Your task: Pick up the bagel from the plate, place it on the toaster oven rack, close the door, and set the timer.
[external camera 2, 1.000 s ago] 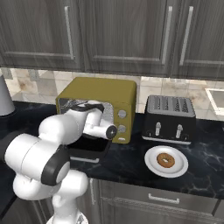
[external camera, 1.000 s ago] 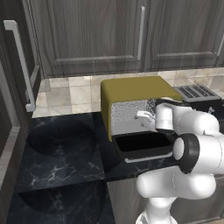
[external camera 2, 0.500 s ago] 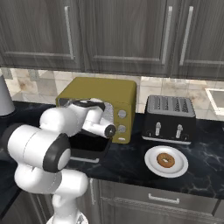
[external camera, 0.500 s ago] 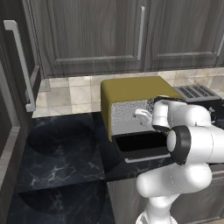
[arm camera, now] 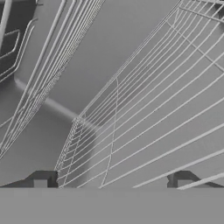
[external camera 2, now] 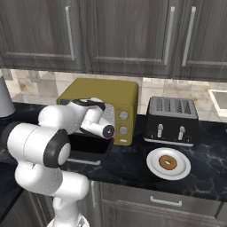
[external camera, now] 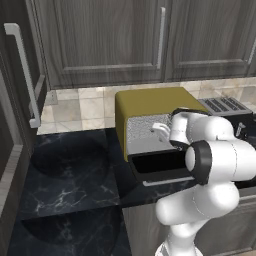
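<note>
The dark stone counter (external camera 2: 128,166) runs under grey cupboards (external camera 2: 119,35). On it sits the yellow toaster oven (external camera 2: 106,95). Its door (external camera: 162,167) hangs open and folds down toward the robot. Inside is the silver wire rack (arm camera: 175,109), which looks big and close in the hand view. Next to the oven, on its knob side, stands a black slot toaster (external camera 2: 170,119).

The white arm bends in front of the oven and its hand points into the open mouth. The gripper (arm camera: 111,181) is right at the rack, with its two dark tips wide apart and nothing between them, so the hand is open and holds nothing.

The white plate (external camera 2: 153,166) lies on the counter in front of the black toaster, well apart from the hand. The bagel (external camera 2: 168,162) lies flat in the middle of the plate. It is round and brown with a pale hole. It is off to the hand's right side, outside the oven.
</note>
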{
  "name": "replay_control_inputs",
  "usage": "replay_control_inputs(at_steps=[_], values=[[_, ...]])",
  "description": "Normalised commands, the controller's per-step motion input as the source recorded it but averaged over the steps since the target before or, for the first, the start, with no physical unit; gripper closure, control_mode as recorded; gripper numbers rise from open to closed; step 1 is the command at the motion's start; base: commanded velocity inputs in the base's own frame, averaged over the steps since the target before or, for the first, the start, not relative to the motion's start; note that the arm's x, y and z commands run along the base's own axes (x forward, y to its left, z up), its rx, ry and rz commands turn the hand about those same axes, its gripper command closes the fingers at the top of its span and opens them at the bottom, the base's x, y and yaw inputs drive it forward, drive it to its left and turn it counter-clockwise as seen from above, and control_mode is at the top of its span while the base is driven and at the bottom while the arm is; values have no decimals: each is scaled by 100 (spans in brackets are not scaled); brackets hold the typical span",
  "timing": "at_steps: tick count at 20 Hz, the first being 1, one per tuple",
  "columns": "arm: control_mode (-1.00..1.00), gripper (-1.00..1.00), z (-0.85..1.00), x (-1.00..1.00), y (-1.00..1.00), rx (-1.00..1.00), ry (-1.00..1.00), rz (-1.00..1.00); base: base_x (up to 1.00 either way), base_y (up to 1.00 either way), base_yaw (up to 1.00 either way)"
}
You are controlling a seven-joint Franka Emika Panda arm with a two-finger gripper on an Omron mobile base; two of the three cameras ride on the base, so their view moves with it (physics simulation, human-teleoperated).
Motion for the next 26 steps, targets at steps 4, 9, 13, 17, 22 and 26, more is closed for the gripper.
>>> replay_control_inputs(at_steps=[4,9,13,17,22,26], values=[[-100,-100,-17,10,0,0,0,-2,0,0,0],[-100,100,-20,5,1,0,0,-3,0,0,0],[-100,100,-15,0,0,0,0,-1,0,0,0],[-100,100,-17,-14,0,0,0,0,0,0,0],[-100,100,-22,-44,-2,-1,3,0,0,0,0],[-100,100,-23,-51,-7,-3,8,0,0,0,0]])
